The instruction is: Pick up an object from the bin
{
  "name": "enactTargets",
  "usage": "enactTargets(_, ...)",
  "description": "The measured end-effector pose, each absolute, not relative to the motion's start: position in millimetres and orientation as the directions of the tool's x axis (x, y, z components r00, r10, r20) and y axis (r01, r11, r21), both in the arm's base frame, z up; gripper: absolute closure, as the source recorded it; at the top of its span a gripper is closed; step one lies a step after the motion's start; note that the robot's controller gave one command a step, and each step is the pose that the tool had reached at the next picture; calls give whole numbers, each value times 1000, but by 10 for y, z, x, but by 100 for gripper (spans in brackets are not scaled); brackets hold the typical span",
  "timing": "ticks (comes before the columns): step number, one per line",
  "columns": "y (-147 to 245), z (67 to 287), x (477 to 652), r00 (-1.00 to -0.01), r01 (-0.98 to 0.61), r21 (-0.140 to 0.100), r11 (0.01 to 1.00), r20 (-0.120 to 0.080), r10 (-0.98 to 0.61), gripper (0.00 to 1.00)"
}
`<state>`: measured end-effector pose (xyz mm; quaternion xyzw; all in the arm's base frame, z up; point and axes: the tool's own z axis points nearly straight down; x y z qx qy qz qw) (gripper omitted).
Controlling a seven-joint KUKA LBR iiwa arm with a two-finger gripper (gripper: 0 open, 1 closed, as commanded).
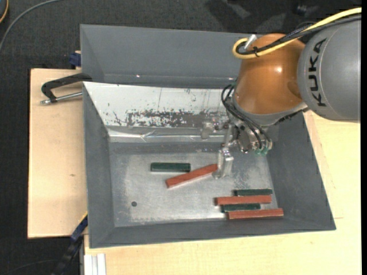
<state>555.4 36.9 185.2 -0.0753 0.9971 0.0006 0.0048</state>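
- The grey metal bin (pixel 97 171) contains six flat bars and one small dark speck, all lying on its floor.
- The end effector (pixel 224 166) hangs low inside the bin over the right half of the floor. It is below the orange wrist cover (pixel 266 76) of the arm (pixel 338 62).
- A yellow cable (pixel 298 30) runs across the top of the orange wrist cover.
- End effector state: the camera view does not show whether it is apart or together, so this cannot be told.
- Tilted red-brown bar (pixel 192 177): its right end lies directly at the tip of the end effector. Its body runs away to the left and toward the near wall. Whether that end is clamped cannot be told.
- Lone dark green bar (pixel 170 167): lies level, left of the end effector and just behind the left half of the tilted red-brown bar. Whether the two bars touch cannot be told.
- A group of four parallel bars lies just to the near-right of the end effector, close to the near wall. They are packed side by side in this order, moving away from the end effector:
  - short dark green bar (pixel 253 193)
  - upper red-brown bar (pixel 243 200)
  - lower dark green bar (pixel 243 207)
  - long red-brown bar (pixel 256 213)
- Dark speck (pixel 133 204): sits well to the left of the end effector, toward the near wall and apart from every bar.
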Motion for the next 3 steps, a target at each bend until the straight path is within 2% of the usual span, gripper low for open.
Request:
enactTargets(1, 252, 665, 5678, -1000, -15, 1, 1000, 5, -16, 0)
enactTargets(2, 255, 710, 5695, -1000, -16, 1, 1000, -2, -16, 100)
enactTargets(3, 276, 2070, 5603, -974, -225, -2, 974, -13, -225, 100)
